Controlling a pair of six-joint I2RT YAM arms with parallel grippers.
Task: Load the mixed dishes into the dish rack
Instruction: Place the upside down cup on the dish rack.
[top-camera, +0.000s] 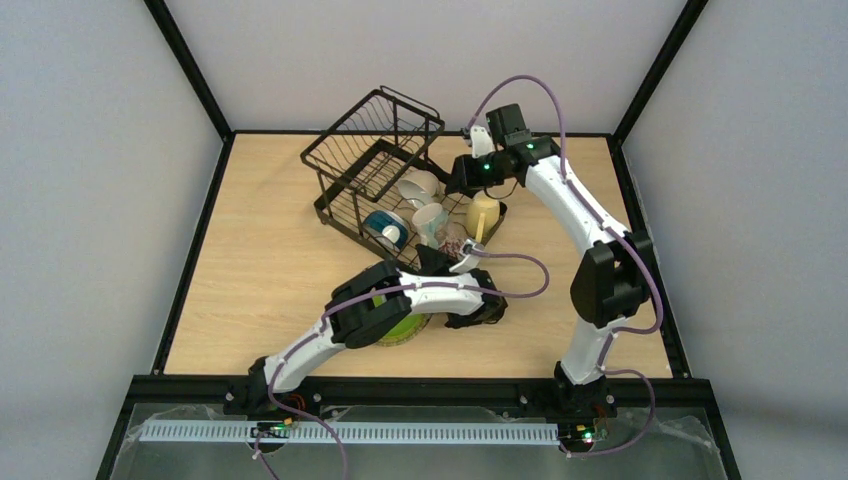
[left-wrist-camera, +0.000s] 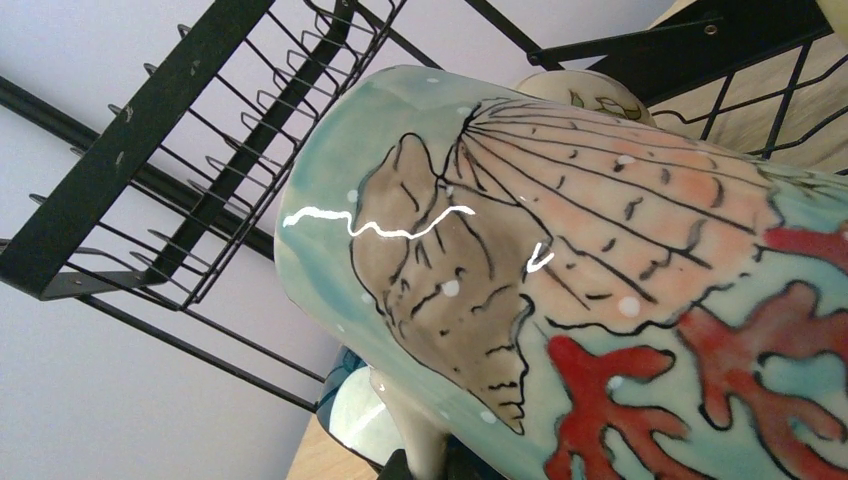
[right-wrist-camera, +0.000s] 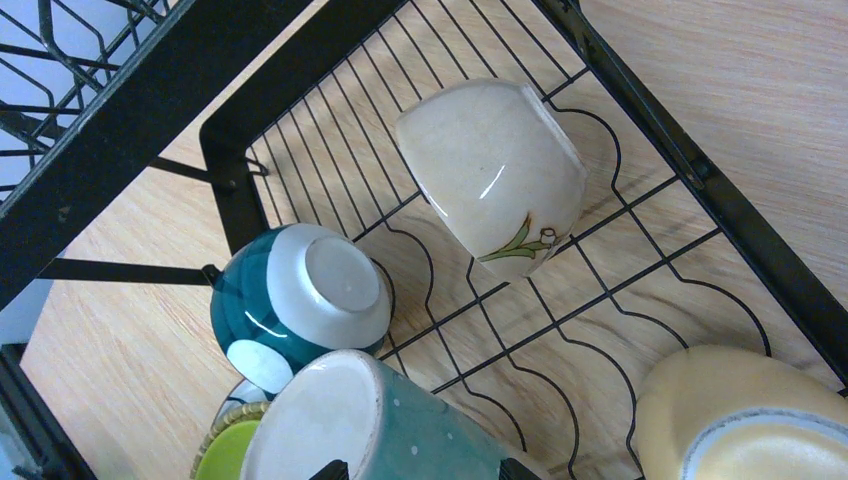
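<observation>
The black wire dish rack (top-camera: 370, 150) is occupied by two ceramic bowls (right-wrist-camera: 490, 170) (right-wrist-camera: 300, 300) and two glazed mugs (right-wrist-camera: 380, 430) (right-wrist-camera: 740, 420), one green plate (top-camera: 408, 328) outside; the left gripper's jaws are nearly closed, the right's open.

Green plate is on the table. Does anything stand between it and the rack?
Yes. The left arm lies across the green plate, and the teal mug sits in the dish rack on the side facing the plate.

Bright, even overhead light; soft shadows under arms (top-camera: 400, 300) in top view. Left wrist view: painted mug (left-wrist-camera: 600, 300) v. close w/ white glare streaks, rack wires (left-wrist-camera: 200, 180) behind slightly soft. Right wrist view sharp; small highlights on white bowl (right-wrist-camera: 490, 175).
</observation>
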